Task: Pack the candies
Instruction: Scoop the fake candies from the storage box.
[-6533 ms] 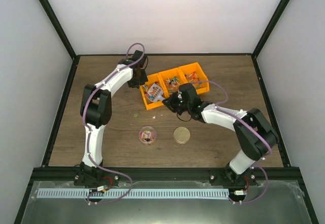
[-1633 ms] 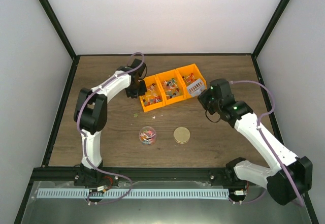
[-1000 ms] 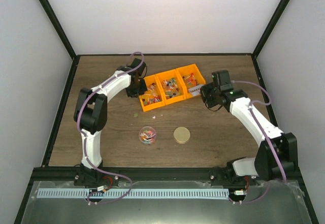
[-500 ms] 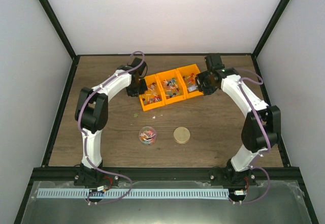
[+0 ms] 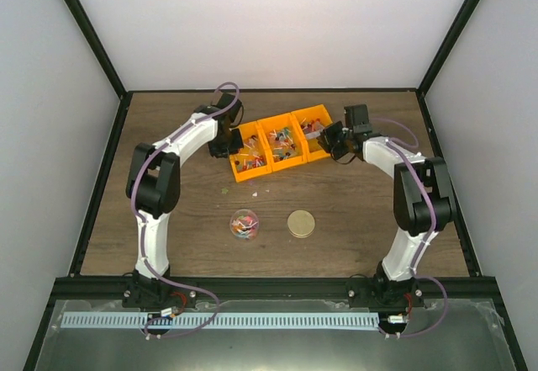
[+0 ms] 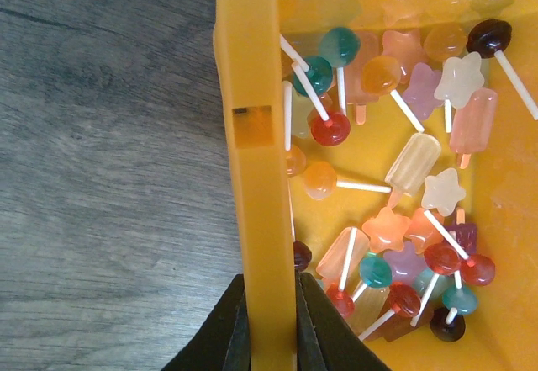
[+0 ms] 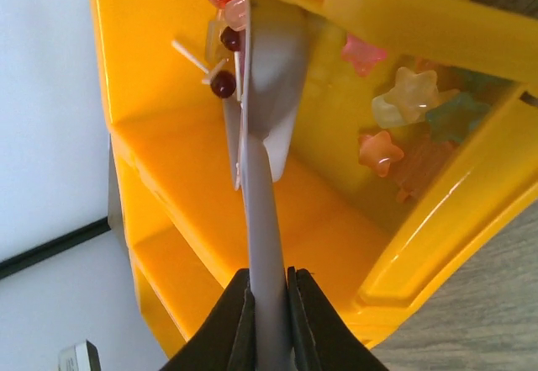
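Note:
The candies are tiny lollipops and star sweets in mixed colours, lying in three joined orange bins [image 5: 282, 144]. My left gripper [image 5: 229, 145] is shut on the left bin's outer wall [image 6: 256, 127], with candies [image 6: 395, 219] just inside it. My right gripper [image 5: 334, 141] is shut on the handle of a grey scoop [image 7: 271, 93], which reaches into the right bin. A few candies [image 7: 225, 18] cling at the scoop's tip, and star candies [image 7: 395, 127] lie on the bin floor beside it. A small clear jar [image 5: 244, 224] holding some candies stands on the table in front.
A round gold lid [image 5: 301, 223] lies right of the jar. A few small scraps [image 5: 225, 190] lie on the wood in front of the left bin. Black frame rails border the table on all sides.
My right arm has moved the scoop from the left bin into the right bin. The left gripper has kept its hold on the left bin.

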{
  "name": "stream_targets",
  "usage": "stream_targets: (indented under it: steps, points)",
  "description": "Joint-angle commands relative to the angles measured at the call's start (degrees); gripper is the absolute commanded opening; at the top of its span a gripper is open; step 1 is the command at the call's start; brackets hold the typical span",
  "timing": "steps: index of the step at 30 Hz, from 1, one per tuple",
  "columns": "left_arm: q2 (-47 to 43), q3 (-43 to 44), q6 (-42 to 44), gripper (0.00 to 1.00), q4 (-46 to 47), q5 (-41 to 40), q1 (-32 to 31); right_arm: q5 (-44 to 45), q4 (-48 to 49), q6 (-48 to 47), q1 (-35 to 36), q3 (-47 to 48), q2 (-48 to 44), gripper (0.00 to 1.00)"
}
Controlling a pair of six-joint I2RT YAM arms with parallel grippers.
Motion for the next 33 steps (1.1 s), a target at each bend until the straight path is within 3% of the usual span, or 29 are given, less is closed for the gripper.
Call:
stream_targets:
  steps: [1, 5, 15, 33]
  points:
    - [2.3, 1.6, 2.3, 0.04, -0.3, 0.6, -0.4, -7.5, 10.8, -4.8, 1.1, -6.7, -2.1, 0.01]
    - [2.5, 2.2, 1.3, 0.04, -0.2, 0.7, -0.4, -9.6, 17.3, -5.6, 1.1, -11.5, -7.1, 0.01]
    - [2.8, 3.1, 0.4, 0.04, -0.2, 0.7, -0.3, -6.4, 10.5, -9.6, 1.1, -14.6, -16.7, 0.01]
    - [1.9, 2.5, 0.9, 0.04, -0.5, 0.6, -0.3, -7.6, 16.6, -8.9, -0.8, -24.9, -25.0, 0.01]
